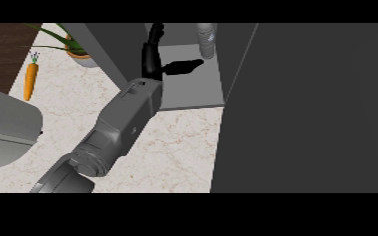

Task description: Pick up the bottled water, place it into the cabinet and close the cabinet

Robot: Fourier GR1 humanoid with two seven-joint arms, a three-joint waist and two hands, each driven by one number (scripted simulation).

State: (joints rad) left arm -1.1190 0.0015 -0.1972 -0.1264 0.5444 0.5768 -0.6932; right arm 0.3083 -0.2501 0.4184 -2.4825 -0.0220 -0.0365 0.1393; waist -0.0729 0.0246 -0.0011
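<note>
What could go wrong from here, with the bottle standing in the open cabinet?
1. The left hand is open inside the cabinet, its thumb stretched toward the bottle. Pulling back carelessly might tip the upright bottle.
2. The door at the right is open. Swinging it shut while the hand is inside would likely hit the arm.

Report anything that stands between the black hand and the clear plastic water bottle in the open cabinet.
Nothing visible does. The left hand is open at the grey cabinet shelf, its thumb pointing towards the clear plastic water bottle, which stands upright at the shelf's back. Only bare shelf shows in the gap between them.
</note>
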